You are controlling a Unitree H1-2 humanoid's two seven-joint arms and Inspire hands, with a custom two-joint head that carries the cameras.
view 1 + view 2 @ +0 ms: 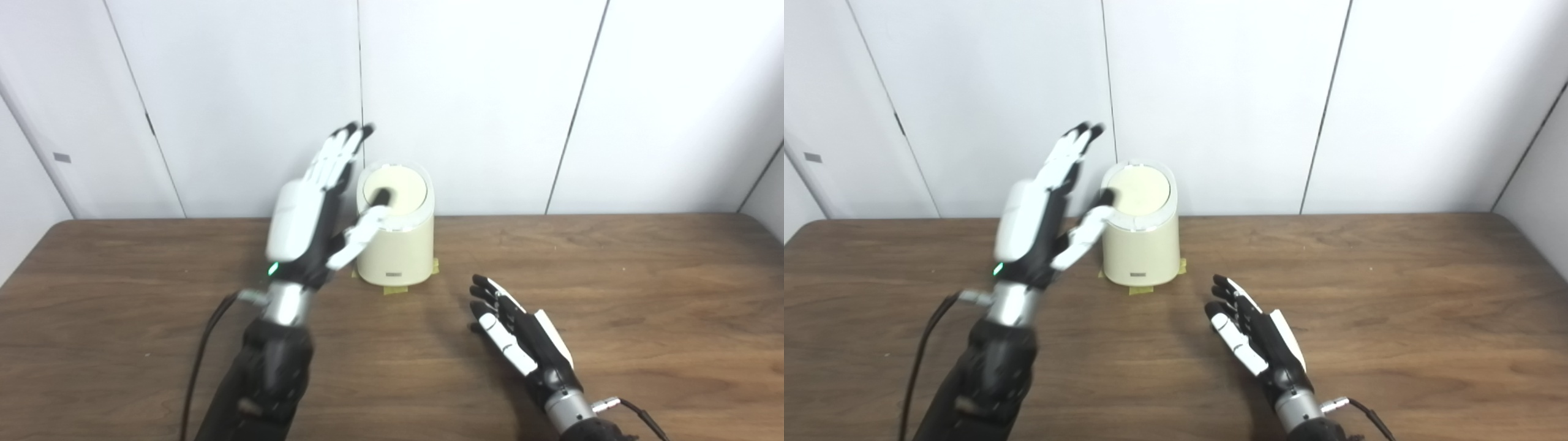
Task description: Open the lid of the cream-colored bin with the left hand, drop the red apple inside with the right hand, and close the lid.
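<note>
Lowest in frame, the right hand (520, 334) hovers above the wooden table (643, 306), fingers spread, empty; no apple shows. Centre, against the wall, stands the cream-colored bin (397, 245), likely light rigid plastic, its lid (1140, 187) shut. Raised just left, the left hand (312, 214) is open, thumb over the lid's edge, seemingly the likeliest place to grip.

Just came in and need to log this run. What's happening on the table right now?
A humanoid is working at a cream bin standing at the back of the table. The left robot hand is raised, open, beside the bin, thumb by the lid, which looks closed. The right robot hand is held open and empty above the table in front. No apple shows in either view, so it may be inside the bin or just out of frame.
</note>
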